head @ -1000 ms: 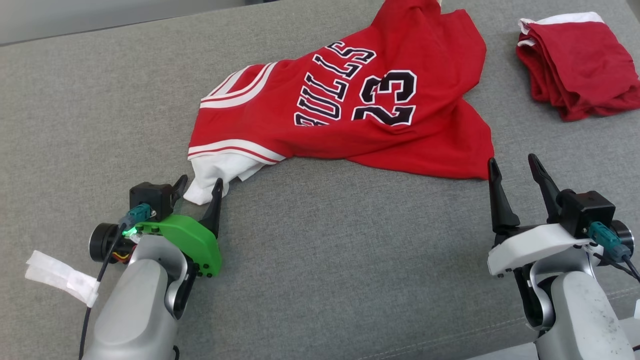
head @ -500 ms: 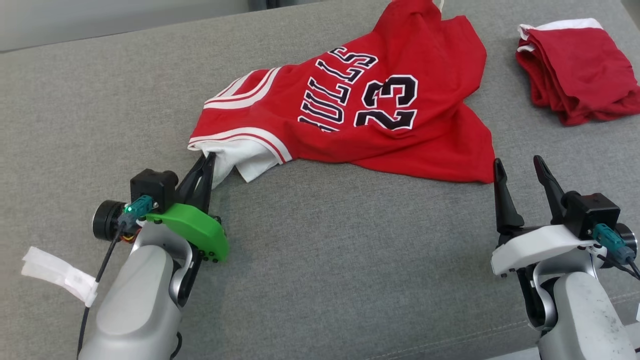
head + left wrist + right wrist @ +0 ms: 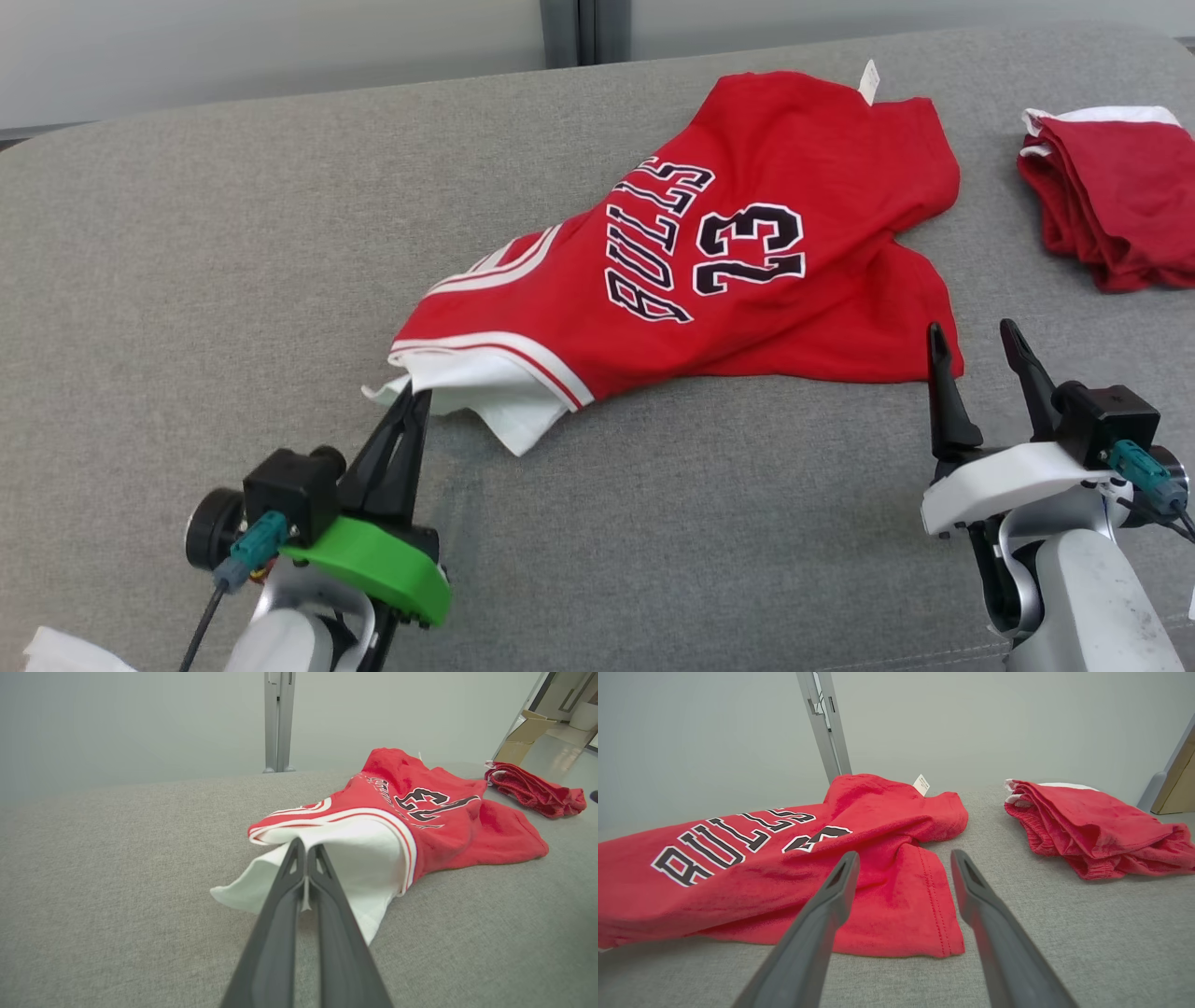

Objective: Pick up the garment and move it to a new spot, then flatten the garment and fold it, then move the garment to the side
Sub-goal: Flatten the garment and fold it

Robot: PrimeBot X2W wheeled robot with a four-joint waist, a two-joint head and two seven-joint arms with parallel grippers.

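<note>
A red jersey [image 3: 747,280], printed "BULLS" and "23" in black with white outlines, lies crumpled on a grey fabric worktop [image 3: 233,280]. The left gripper [image 3: 415,397] has a green body and long dark fingers. The fingers are pressed together on the jersey's white edge [image 3: 485,401], pinching a thin fold of cloth at the tips. In the left wrist view the white cloth drapes to either side of the closed fingers, and the red body stretches away ahead and to that gripper's right.

The right gripper [image 3: 971,327] has a white body. Its fingers are spread with nothing between them. The tips are at the jersey's nearest red hem corner, though contact cannot be made out. In the right wrist view that corner lies just ahead, between the two fingers. Farther ahead and to the right of this gripper, apart from the jersey, sits a second red garment [image 3: 1111,205], folded into a pile with white trim.
</note>
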